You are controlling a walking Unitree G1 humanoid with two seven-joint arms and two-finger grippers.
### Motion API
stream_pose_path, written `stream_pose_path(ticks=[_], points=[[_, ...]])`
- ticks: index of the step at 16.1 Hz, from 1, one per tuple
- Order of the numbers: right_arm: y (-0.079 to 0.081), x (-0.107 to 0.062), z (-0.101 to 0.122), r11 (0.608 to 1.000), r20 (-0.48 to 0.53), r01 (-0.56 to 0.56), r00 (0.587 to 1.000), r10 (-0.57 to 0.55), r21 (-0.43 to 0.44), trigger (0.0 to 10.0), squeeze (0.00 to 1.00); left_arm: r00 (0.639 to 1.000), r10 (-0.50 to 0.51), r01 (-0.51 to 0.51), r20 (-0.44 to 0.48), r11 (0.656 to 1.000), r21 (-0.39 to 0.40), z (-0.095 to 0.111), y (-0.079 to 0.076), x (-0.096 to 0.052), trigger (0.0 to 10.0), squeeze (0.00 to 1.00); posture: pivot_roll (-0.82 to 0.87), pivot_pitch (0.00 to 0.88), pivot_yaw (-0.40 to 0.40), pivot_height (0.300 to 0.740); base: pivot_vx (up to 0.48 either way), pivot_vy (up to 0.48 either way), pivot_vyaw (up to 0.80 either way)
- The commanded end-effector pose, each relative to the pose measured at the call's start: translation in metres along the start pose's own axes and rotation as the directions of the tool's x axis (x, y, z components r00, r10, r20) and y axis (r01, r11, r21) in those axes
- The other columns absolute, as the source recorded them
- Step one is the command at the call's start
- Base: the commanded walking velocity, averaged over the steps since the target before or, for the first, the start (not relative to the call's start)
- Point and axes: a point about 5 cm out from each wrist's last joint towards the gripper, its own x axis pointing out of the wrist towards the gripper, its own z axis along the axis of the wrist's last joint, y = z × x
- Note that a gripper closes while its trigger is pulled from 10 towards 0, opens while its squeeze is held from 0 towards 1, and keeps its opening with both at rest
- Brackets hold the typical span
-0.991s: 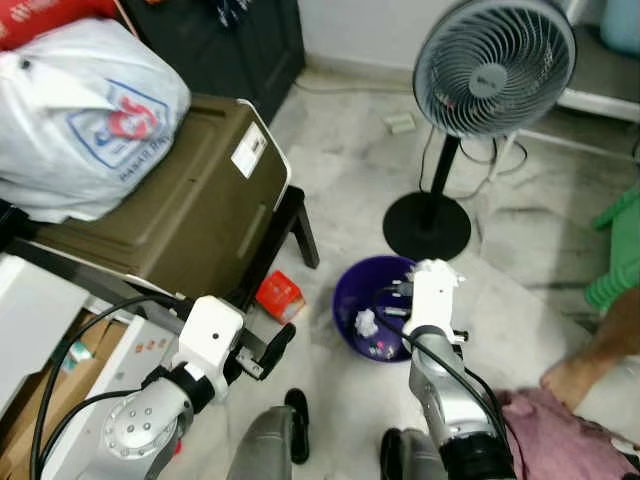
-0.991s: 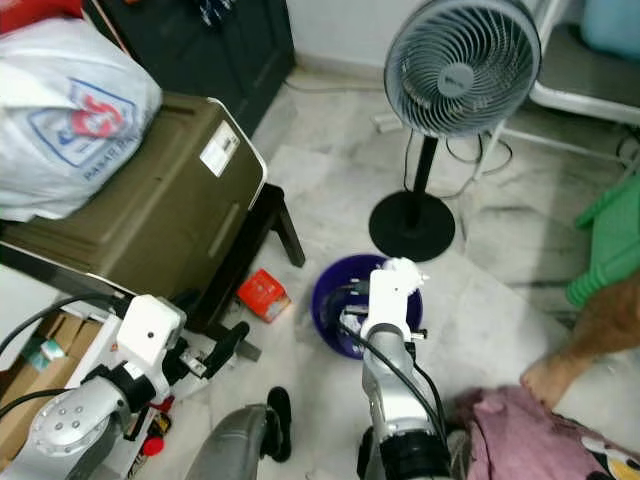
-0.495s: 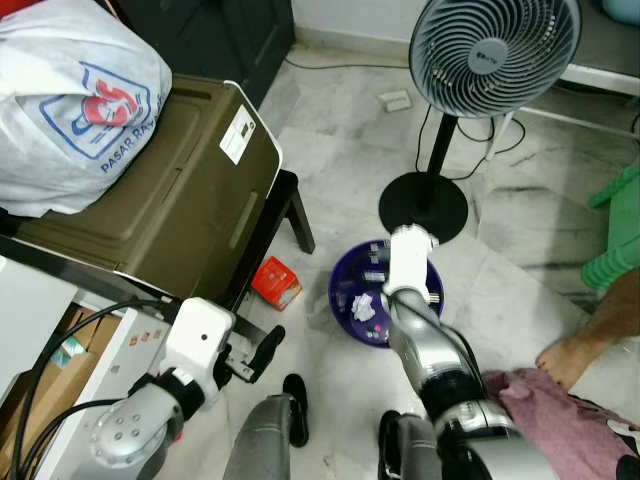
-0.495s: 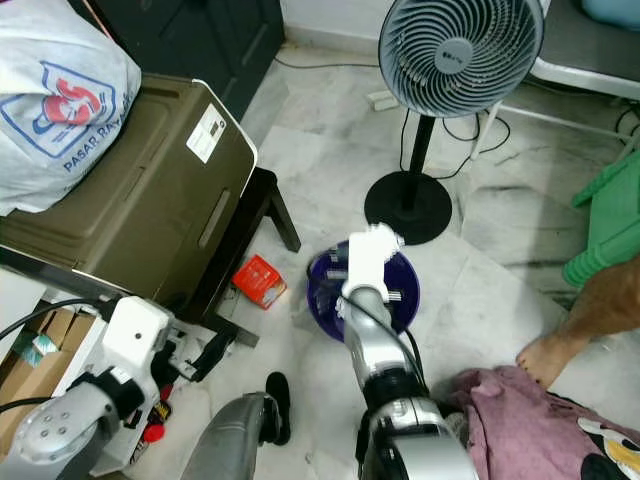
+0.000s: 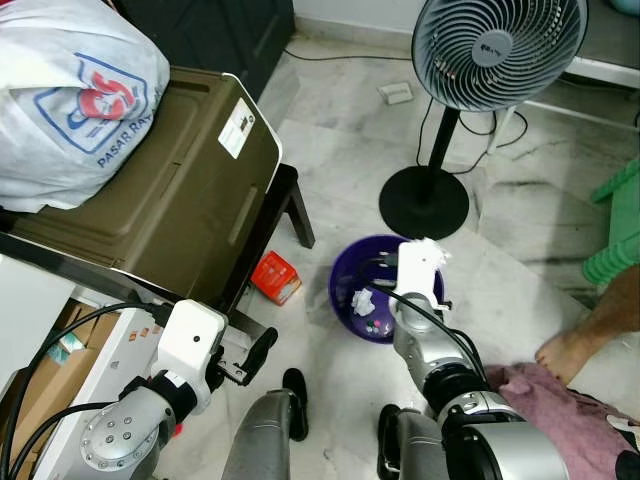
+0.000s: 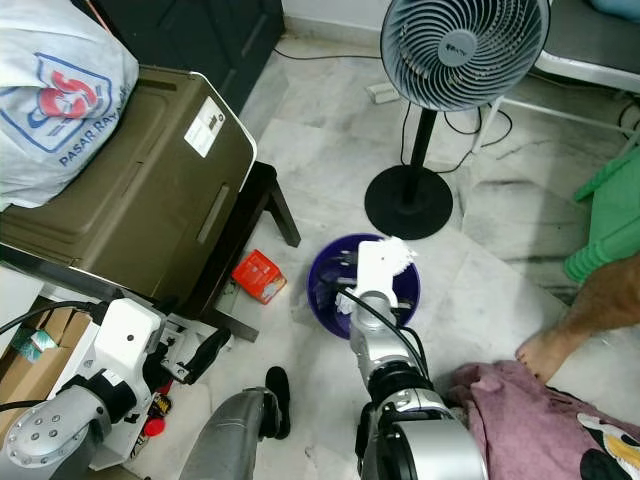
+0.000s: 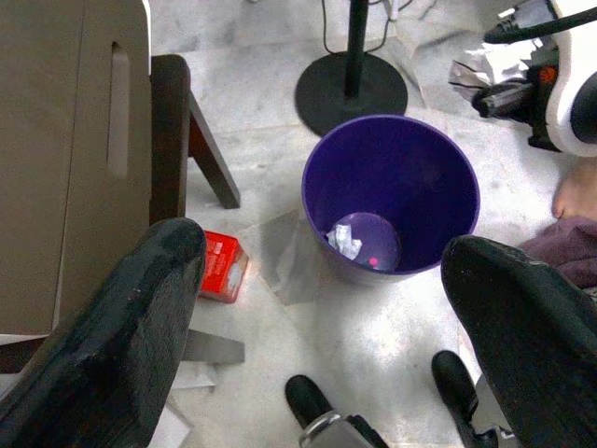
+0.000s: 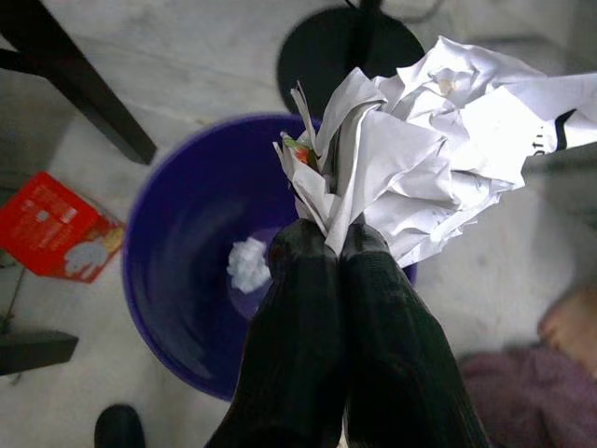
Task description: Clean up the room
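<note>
- The right gripper (image 8: 340, 245) hangs directly above a purple bin (image 5: 345, 290) that stands on the pale marble floor (image 5: 340, 150). Its two black fingers are pressed together on a crumpled white paper (image 8: 438, 163), which bunches out past the fingertips.
- Inside the bin, a small white paper wad (image 8: 247, 264) lies on the bottom, with a few tiny bits beside it.
- The left gripper (image 5: 262, 350) is held low on the robot's left side, near a dark table leg. Its fingers (image 7: 140, 317) are spread wide apart and hold nothing.
- A small red box (image 5: 277, 277) lies on the floor just beside the bin, between it and the table leg.
- A large olive-brown case (image 5: 170, 190) rests on the dark table to the left, and a white plastic bag (image 5: 75, 100) with red and blue print sits on top of it.
- A standing fan (image 5: 495, 50) with a round black base is on the floor just beyond the bin.
- A person's bare foot (image 5: 570, 352) is on the floor to the right, next to a pink cloth (image 5: 575, 420).
- A green plastic chair (image 5: 618, 245) shows at the right edge.
- An open cardboard box (image 5: 40, 385) sits at the lower left.
</note>
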Motion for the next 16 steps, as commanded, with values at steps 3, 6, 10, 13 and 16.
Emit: stream_pose_path(ticks=[3,6,10,13,16], points=[[0.003,-0.003,-0.011,1.000,-0.034,0.000,0.999,0.001,0.025,10.0,0.00,0.999,0.012,-0.011,-0.035,1.000,0.013,-0.003,0.003,-0.005,10.0,0.00,0.23,0.349,0.136,0.740,0.000,0.000,0.00],[0.006,-0.002,-0.009,1.000,-0.019,-0.012,1.000,0.012,0.026,10.0,0.00,0.999,0.017,-0.017,-0.038,1.000,0.016,-0.003,0.004,-0.005,10.0,0.00,0.24,0.348,0.137,0.740,0.000,0.000,0.00],[0.011,-0.003,-0.003,0.998,0.009,-0.028,1.000,0.027,0.049,10.0,1.00,0.999,0.023,-0.022,-0.036,1.000,0.019,-0.003,0.004,-0.004,10.0,0.00,0.24,0.341,0.136,0.740,0.000,0.000,0.00],[0.015,-0.003,0.001,0.997,0.026,-0.053,0.998,0.051,0.059,10.0,1.00,0.999,0.036,-0.035,-0.032,0.999,0.027,-0.002,0.007,-0.001,10.0,0.00,0.23,0.327,0.130,0.740,0.000,0.000,0.00],[0.018,-0.002,0.005,0.995,0.044,-0.076,0.996,0.073,0.065,10.0,1.00,0.999,0.049,-0.048,-0.022,0.998,0.030,-0.002,0.009,0.004,10.0,0.00,0.23,0.305,0.122,0.740,0.000,0.000,0.00]])
